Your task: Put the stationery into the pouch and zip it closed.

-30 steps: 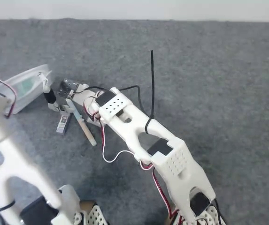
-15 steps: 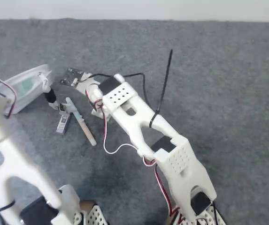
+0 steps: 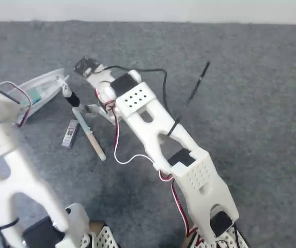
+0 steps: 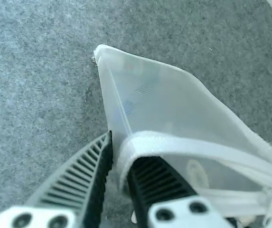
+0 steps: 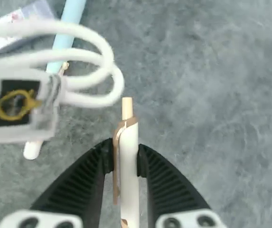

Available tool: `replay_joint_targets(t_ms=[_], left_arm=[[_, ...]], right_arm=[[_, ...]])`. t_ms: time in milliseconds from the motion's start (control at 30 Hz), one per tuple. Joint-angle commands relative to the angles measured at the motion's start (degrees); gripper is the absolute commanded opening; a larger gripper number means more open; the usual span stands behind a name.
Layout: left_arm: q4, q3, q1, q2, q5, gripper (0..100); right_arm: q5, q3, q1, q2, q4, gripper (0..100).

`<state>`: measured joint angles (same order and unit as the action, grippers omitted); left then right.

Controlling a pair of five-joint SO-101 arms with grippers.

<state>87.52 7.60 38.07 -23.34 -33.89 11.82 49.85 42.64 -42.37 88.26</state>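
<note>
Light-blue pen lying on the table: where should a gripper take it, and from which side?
Mid-barrel of the light-blue pen, from above, jaws across its length: it lies flat on the table, and the small packet lies close on one side.

Lower end of pen (image 5: 130, 161) (between the fingers (image 5: 86, 176)) off-frame.

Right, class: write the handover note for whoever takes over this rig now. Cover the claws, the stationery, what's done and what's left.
Left claw: shut on the rim of the pouch, holding it up.
Right claw: shut on a white pen, close to the pouch's end.
On the table: a light blue pen and a small flat packet beside it.
Done: white pen grasped; a green item shows through the pouch.
Left: put in the white pen, then the other two, then zip the pouch closed.
</note>
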Motion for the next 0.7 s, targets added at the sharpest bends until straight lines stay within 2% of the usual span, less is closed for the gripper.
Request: replay_joint_targets(t_ms=[0,333,667], left_arm=[[0.26,-3.65,-0.26,-0.7,-0.79,1],[0.18,-3.65,-0.26,-0.7,-0.79,1],[0.0,-3.65,-0.26,-0.44,-0.79,1]], right_arm=[[-3.78,8.09,-0.84,0.92,5.76,0.6],[-4.92,17.76,-0.57,0.92,13.67,0.7],[-4.92,20.31,-0.84,1.19,14.64,0.7]])
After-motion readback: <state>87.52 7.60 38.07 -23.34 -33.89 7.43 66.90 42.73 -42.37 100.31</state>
